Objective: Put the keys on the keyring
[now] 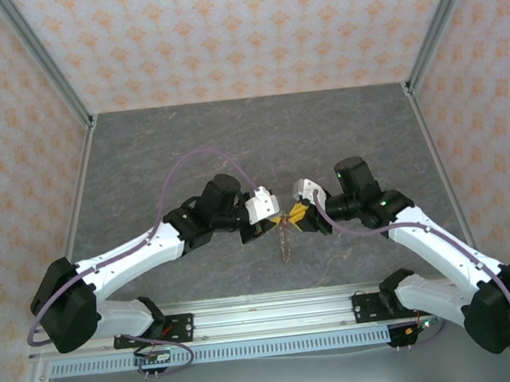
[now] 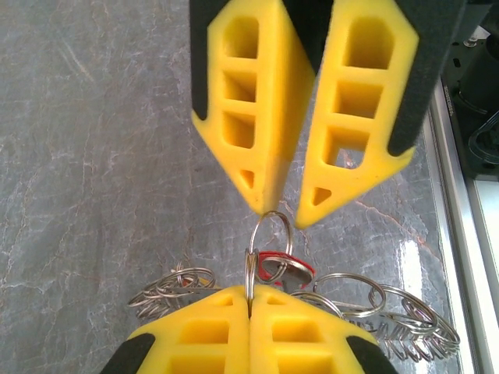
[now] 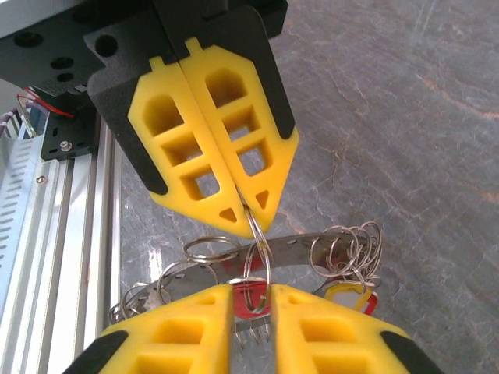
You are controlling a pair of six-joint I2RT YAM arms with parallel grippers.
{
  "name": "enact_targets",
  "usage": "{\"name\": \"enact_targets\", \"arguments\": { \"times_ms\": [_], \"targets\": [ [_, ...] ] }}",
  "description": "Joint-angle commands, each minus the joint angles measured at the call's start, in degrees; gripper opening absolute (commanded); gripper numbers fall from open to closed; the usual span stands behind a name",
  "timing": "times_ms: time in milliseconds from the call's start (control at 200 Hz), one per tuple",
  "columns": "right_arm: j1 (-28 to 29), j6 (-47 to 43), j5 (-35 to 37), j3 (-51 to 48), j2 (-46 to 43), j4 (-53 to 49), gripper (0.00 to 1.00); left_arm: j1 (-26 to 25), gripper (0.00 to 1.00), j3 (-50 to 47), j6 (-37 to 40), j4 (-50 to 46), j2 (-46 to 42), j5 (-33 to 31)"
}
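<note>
Yellow left fingers (image 2: 195, 343) clamping together on small split ring (image 2: 269, 234), holding it upright just above keyring (image 3: 300, 248). Right fingers (image 3: 179, 335) standing slightly apart, flanking same ring. Red key (image 3: 248, 300) sitting against keyring; yellow key (image 3: 347, 294) dangling just beside keyring. Keyring sitting over grey desk (image 2: 93, 156), contact unclear.

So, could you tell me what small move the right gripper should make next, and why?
Probably close the right gripper on the small split ring. The left gripper clamps that ring's far edge, while the right jaws stand parted around it, so it is held from one side only.
</note>
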Motion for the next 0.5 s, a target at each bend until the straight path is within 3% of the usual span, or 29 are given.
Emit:
{"name": "enact_targets", "arguments": {
  "times_ms": [0, 495],
  "targets": [
    [0.1, 2.8, -3.0, -1.1, -0.5, 5.9, 0.21, 0.3, 0.0, 0.5, -1.1, 3.4, -1.6, 1.2],
    [0.4, 1.0, -0.7, -1.3, 0.8, 5.2, 0.24, 0.4, 0.0, 1.0, -1.0, 3.2, -1.4, 1.5]
  ]
}}
